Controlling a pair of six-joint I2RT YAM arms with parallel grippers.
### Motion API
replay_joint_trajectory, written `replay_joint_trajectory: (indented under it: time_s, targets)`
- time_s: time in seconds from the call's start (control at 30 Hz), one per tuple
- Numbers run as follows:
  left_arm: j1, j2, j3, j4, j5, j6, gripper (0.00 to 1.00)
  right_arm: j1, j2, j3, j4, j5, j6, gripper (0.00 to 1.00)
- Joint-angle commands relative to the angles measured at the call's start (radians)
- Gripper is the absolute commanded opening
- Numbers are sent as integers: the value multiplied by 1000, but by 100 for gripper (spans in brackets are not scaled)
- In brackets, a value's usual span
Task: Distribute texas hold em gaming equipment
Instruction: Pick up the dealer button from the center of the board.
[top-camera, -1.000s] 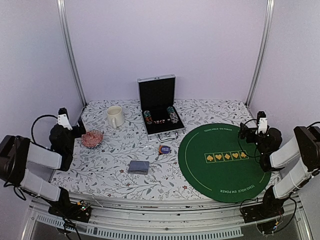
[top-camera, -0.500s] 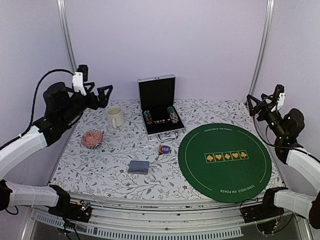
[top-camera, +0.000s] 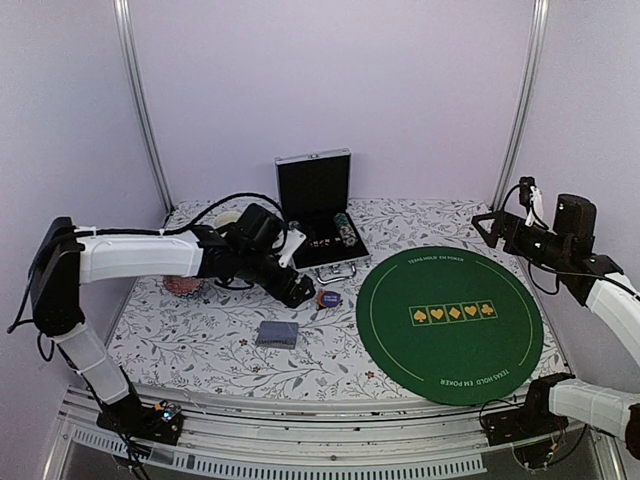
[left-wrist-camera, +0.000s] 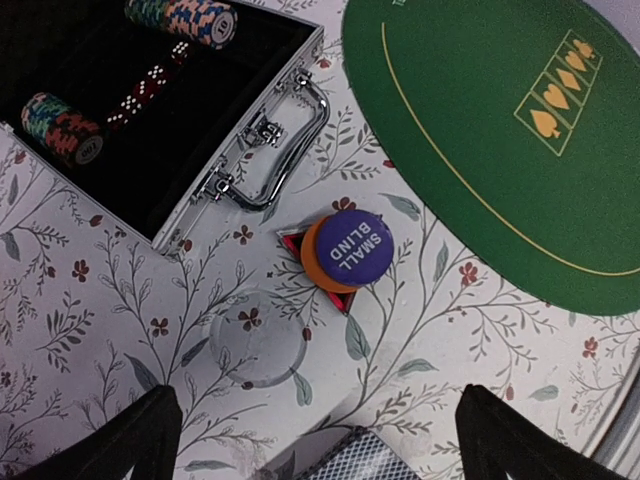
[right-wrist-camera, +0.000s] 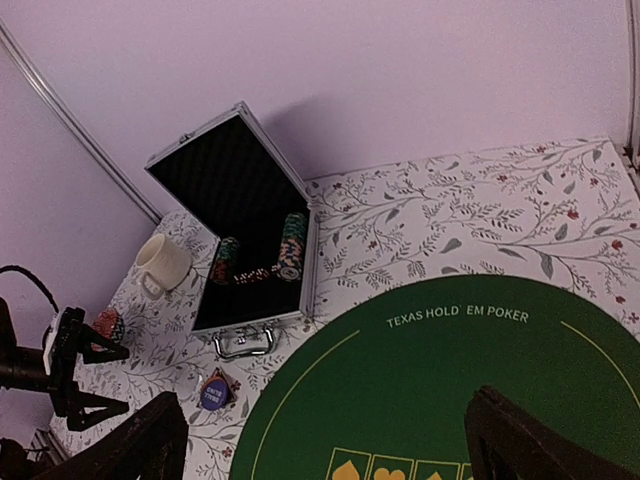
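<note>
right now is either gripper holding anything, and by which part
Nothing is held: the left gripper is open near the purple button, the right gripper open too.

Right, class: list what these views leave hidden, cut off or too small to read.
Top view: mug mostly hidden behind the left arm.
Left wrist view: cards cut off by the bottom edge.
Left wrist view: orange disc largely covered by the purple button.
Top view: button's lettering too small to read.

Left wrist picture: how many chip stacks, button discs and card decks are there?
chip stacks: 2
button discs: 2
card decks: 1
total: 5
</note>
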Motion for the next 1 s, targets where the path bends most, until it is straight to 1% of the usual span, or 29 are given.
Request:
replay_joint_trajectory:
  time_s: [0.0, 0.17, 0.3, 0.57, 0.73, 0.87, 0.97]
  targets:
    - [3, 93, 113, -119, -12, 30, 98, 8, -10, 8, -201, 75, -40, 99]
    - [43, 259, 250, -183, 19, 42, 98, 11, 14, 4, -213, 83, -58, 99]
    - [64, 374, 345, -269, 18, 59, 98, 12, 48, 14, -226, 87, -67, 99]
    - [104, 366, 298, -280, 24, 59, 98, 19, 123, 30, -209, 72, -65, 99]
    - [125, 405, 282, -272, 73, 58, 92, 42, 176, 51, -218, 75, -64, 99]
    - [121, 409, 265, -249, 68, 56, 91, 68, 184, 58, -212, 97, -55, 99]
    - [108, 415, 265, -246, 49, 62, 90, 120, 190, 82, -235, 160, -44, 99]
